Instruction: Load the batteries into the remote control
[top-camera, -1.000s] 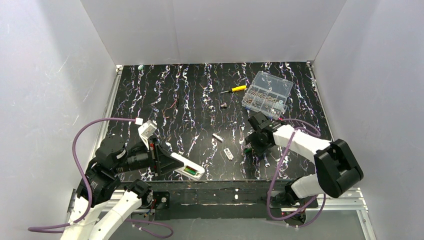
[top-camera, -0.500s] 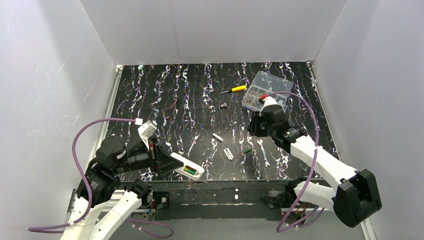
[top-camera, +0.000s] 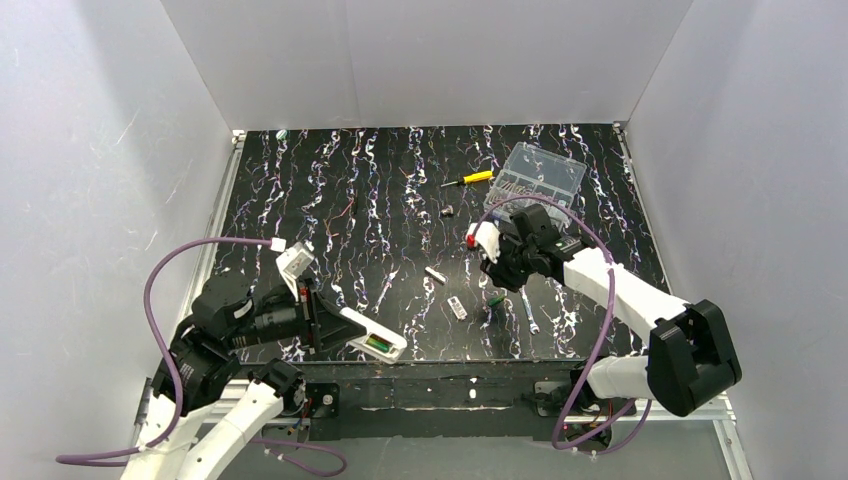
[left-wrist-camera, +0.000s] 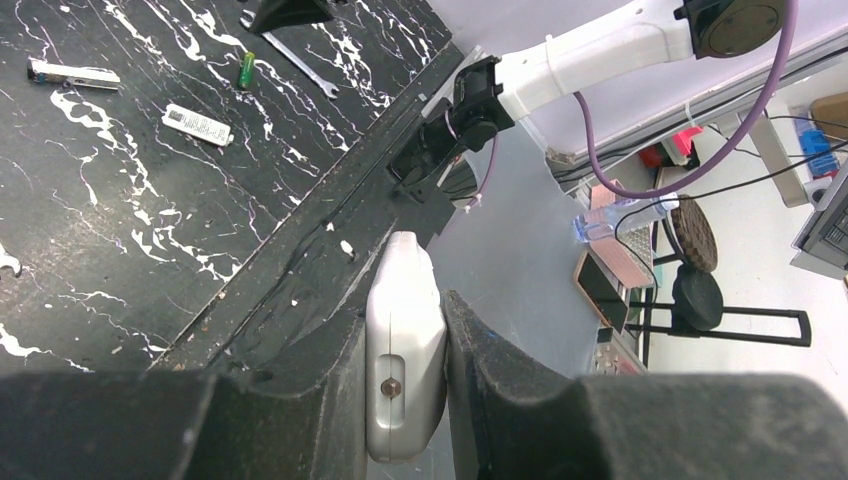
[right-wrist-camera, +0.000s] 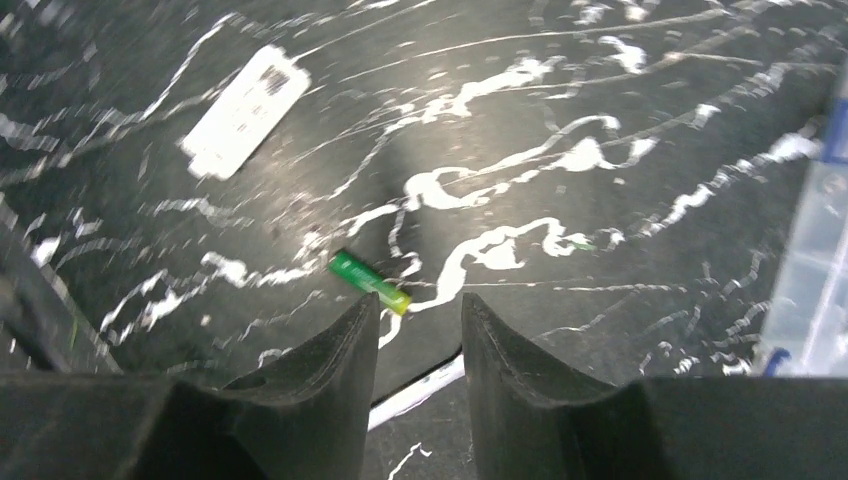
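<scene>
The remote control (left-wrist-camera: 404, 365) shows its open battery compartment, clenched in the left pincer (left-wrist-camera: 405, 325). The right pincer (right-wrist-camera: 415, 312) stands half open, empty, a green battery (right-wrist-camera: 370, 281) lying just ahead of one fingertip.

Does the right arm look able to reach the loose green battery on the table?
Probably yes: the right gripper hangs open just short of the battery, with only bare table between them.
</scene>
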